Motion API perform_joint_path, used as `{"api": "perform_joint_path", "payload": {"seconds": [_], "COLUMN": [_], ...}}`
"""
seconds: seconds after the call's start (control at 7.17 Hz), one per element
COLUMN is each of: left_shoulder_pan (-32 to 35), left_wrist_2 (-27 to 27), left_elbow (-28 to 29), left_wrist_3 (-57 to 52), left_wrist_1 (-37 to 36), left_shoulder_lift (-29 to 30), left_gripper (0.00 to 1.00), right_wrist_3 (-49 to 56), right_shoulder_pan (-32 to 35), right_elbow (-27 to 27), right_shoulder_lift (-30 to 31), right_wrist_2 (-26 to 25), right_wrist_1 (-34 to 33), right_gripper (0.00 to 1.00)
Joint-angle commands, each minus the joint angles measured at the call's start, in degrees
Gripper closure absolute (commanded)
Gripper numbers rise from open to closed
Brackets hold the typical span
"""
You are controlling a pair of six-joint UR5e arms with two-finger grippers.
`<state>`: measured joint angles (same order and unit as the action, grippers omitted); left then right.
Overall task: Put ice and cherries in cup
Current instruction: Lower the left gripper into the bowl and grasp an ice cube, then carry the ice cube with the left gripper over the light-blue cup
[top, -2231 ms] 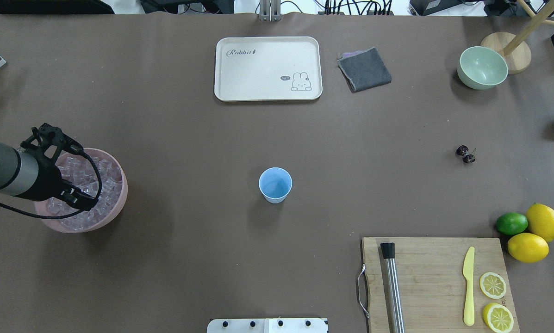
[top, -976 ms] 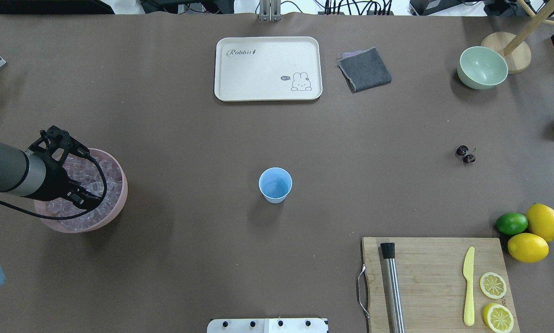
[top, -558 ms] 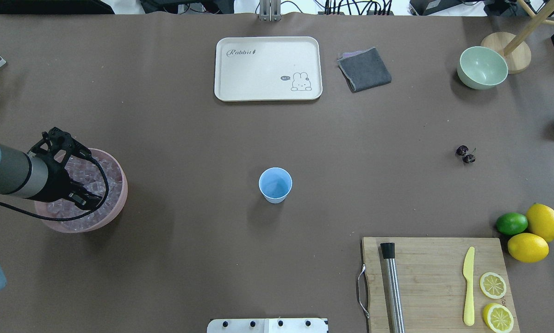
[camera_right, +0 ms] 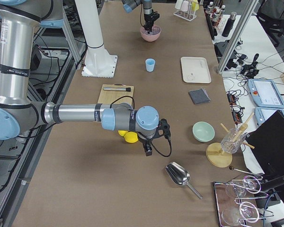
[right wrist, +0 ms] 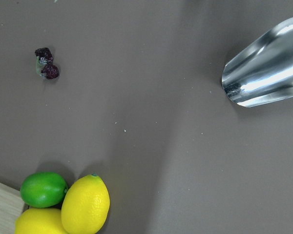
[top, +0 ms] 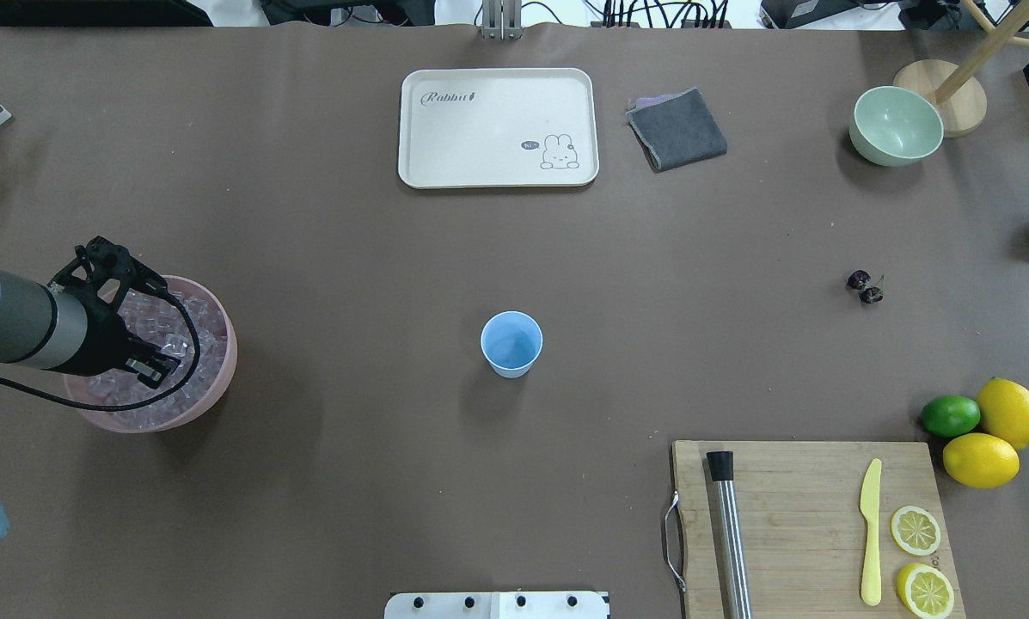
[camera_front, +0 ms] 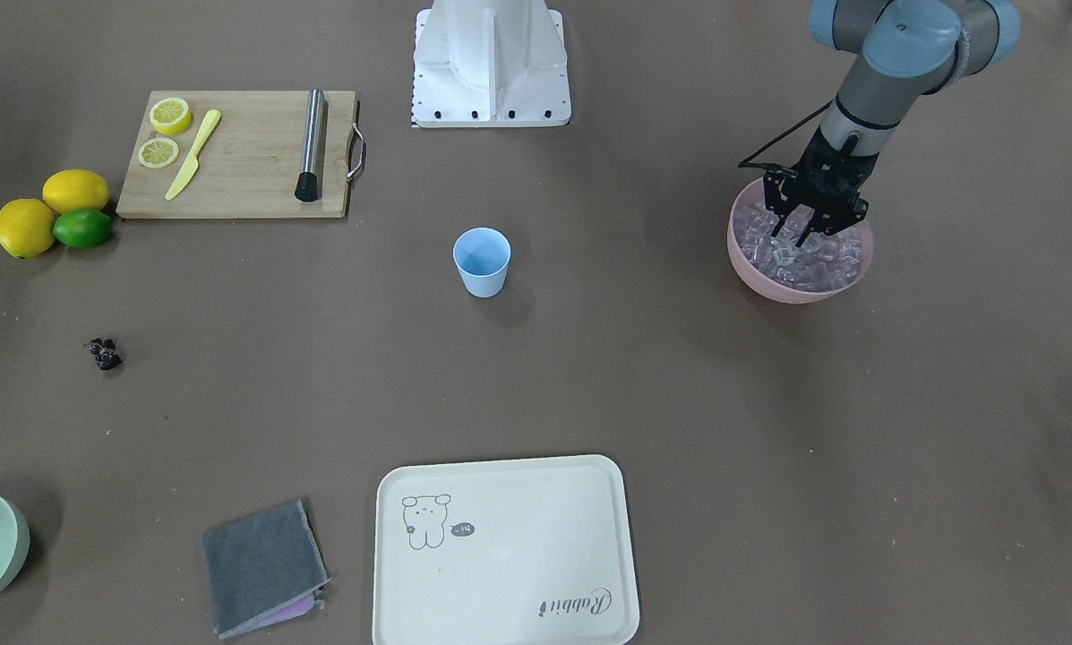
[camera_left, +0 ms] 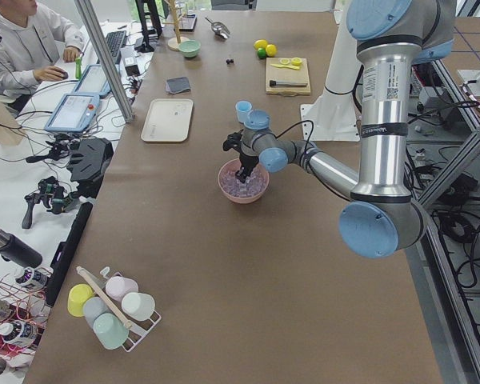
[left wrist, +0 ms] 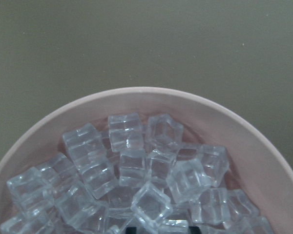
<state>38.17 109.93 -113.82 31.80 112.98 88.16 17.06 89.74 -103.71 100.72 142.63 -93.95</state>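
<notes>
Fingers of the left gripper are standing parted, their tips dipping among the ice heaped in the pink bowl at the robot's left end of the table; the wrist view is showing one cube lying between the two dark tips, but whether they are touching it cannot be told. The right gripper is hanging low beside the lemons and lime, seen only from the side, so its jaws cannot be judged. The cup is standing upright mid-table, showing its bare blue bottom, well apart from the bowl. The cherries are lying on the table toward the robot's right, between the cup and a metal scoop, with a cutting board sitting nearer the robot.
</notes>
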Motion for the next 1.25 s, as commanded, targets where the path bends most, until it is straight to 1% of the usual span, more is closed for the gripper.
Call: {"api": "perform_joint_path", "payload": {"seconds": [0.0, 0.28, 0.42, 0.56, 0.7, 0.84, 1.12], "left_shoulder_pan": [-1.08, -0.65, -0.21, 0.4, 1.54, 1.81, 0.16], "left_wrist_2": [-0.07, 0.37, 0.89, 3.51, 4.49, 5.55, 5.12], "left_elbow": [-1.31, -2.11, -3.41, -4.82, -5.96, -5.02, -0.2], "left_wrist_3": [3.26, 3.19, 3.18, 3.27, 4.14, 8.5, 18.26], "left_wrist_1": [-0.12, -0.39, -0.39, -0.39, -0.39, -0.48, -5.81], "left_shoulder_lift": [0.08, 0.17, 0.0, 0.69, 2.52, 7.5, 22.07], "left_gripper": [1.0, 1.0, 1.0, 1.0, 1.0, 1.0, 1.0], "right_wrist_3": [-0.01, -0.01, -0.1, -0.1, -0.27, -0.36, -0.36], "right_shoulder_pan": [0.0, 0.0, 0.0, -0.09, -0.18, -0.44, -0.79], "right_elbow": [0.0, 0.0, 0.0, 0.0, 0.0, 0.0, 0.0], "right_shoulder_lift": [-0.09, -0.09, -0.18, -0.26, -0.35, -0.61, -0.79], "right_wrist_2": [0.01, 0.1, 0.1, 0.1, 0.1, 0.1, 0.1], "right_wrist_1": [0.0, 0.0, -0.09, -0.09, 0.0, -0.09, -0.09], "right_gripper": [0.01, 0.01, 0.01, 0.01, 0.01, 0.01, 0.01]}}
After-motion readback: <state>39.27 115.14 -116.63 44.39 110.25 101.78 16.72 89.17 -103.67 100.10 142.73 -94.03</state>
